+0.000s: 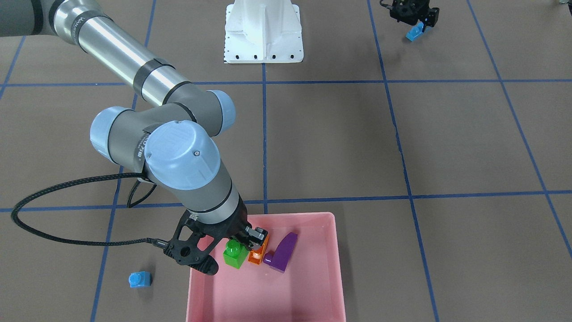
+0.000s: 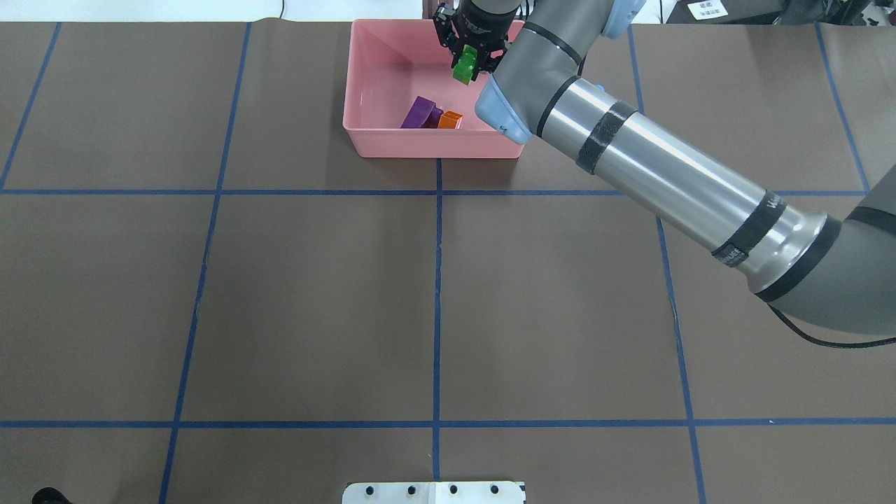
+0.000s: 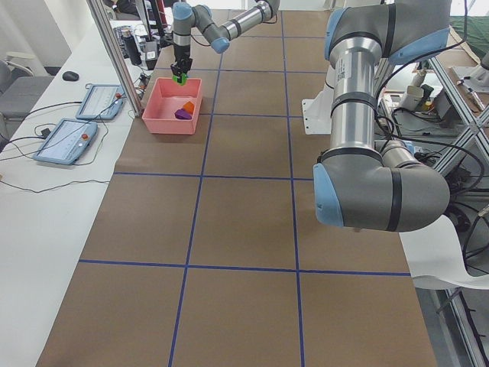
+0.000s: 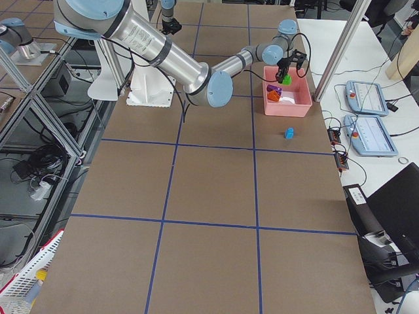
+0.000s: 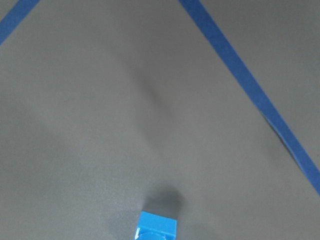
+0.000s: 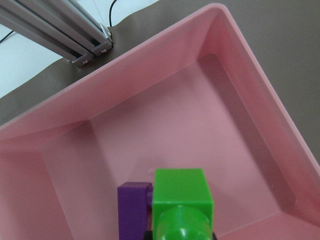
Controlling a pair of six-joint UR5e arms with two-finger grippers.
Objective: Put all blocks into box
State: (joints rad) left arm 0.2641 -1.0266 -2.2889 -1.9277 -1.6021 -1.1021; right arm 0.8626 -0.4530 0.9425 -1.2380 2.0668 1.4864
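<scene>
My right gripper (image 2: 467, 59) hangs over the pink box (image 2: 378, 77) and is shut on the green brick (image 2: 463, 71), held above the box floor; the brick fills the bottom of the right wrist view (image 6: 181, 200). The purple sloped brick (image 1: 282, 252) and the orange brick (image 1: 258, 254) lie inside the box. The small blue single-stud brick (image 1: 140, 279) sits on the table outside the box, beside its right-arm side. My left gripper (image 1: 415, 21) is far off near the robot base, open above a blue brick (image 1: 414, 32) lying on the table, also in the left wrist view (image 5: 157, 226).
The white robot base (image 1: 263, 36) stands at the table's robot side. My right arm's black cable (image 1: 44, 232) loops over the table near the box. An aluminium frame post (image 6: 65, 30) and tablets (image 3: 80, 130) lie beyond the box.
</scene>
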